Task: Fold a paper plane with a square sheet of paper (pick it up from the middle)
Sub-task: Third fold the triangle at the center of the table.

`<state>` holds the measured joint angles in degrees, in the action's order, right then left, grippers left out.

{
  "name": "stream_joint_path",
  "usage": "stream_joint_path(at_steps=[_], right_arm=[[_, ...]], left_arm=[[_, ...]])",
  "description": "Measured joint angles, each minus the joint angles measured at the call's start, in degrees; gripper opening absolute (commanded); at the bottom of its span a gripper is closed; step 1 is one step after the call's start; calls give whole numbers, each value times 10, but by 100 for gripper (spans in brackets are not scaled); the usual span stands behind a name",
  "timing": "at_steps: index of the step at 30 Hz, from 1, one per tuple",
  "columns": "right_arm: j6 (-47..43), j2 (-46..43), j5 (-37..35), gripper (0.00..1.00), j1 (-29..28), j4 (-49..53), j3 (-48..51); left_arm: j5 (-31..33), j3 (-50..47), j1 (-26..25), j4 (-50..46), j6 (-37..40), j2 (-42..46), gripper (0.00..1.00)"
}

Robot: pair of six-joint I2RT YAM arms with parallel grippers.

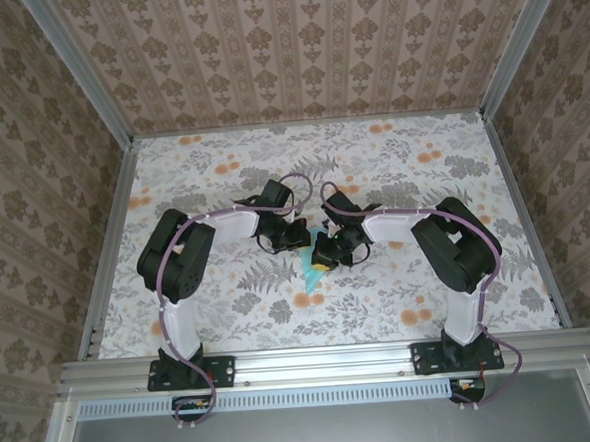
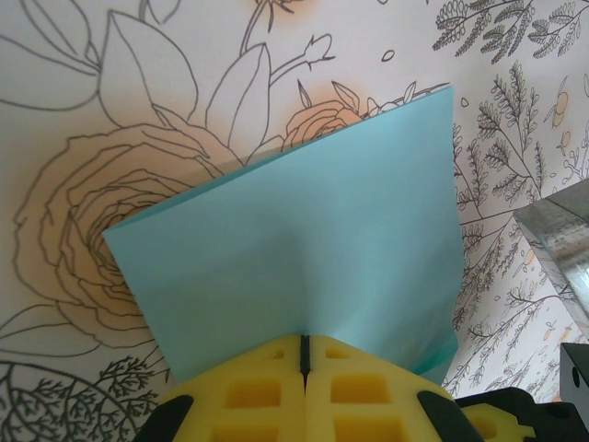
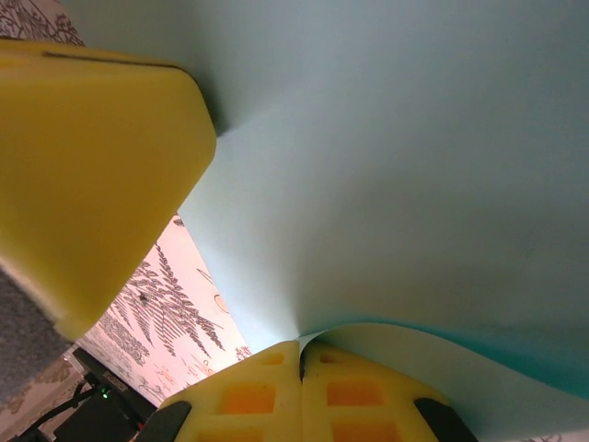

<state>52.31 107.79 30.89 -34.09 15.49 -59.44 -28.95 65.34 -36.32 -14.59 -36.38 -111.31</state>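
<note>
Smooth matt paper sheet, yellow foam pads

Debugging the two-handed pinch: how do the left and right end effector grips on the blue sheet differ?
The left end effector pinches the square sheet of paper near one edge, sheet spreading nearly flat ahead; at the right end effector the sheet bows and curls over the fingers. From above, left sits farther from the bases, right nearer, paper poking out beside it. Shared: both shut on the same sheet, yellow fingers.

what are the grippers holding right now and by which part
Both hold the square sheet of paper: the left gripper pinches one edge, and the right gripper pinches another edge.
</note>
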Motion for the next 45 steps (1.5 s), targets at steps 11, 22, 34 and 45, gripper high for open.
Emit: stream_joint_path(at_steps=[11, 22, 34, 45], right_arm=[[-19, 7, 9, 5, 0, 0, -6], [-29, 7, 9, 9, 0, 0, -6], [-29, 10, 22, 36, -1, -12, -10], [-30, 10, 28, 47, -3, -16, -14]], left_arm=[[0, 0, 0, 0, 0, 0, 2], [0, 0, 0, 0, 0, 0, 4], [25, -45, 55, -14, -53, 105, 14], [17, -115, 89, 1, -76, 152, 13]])
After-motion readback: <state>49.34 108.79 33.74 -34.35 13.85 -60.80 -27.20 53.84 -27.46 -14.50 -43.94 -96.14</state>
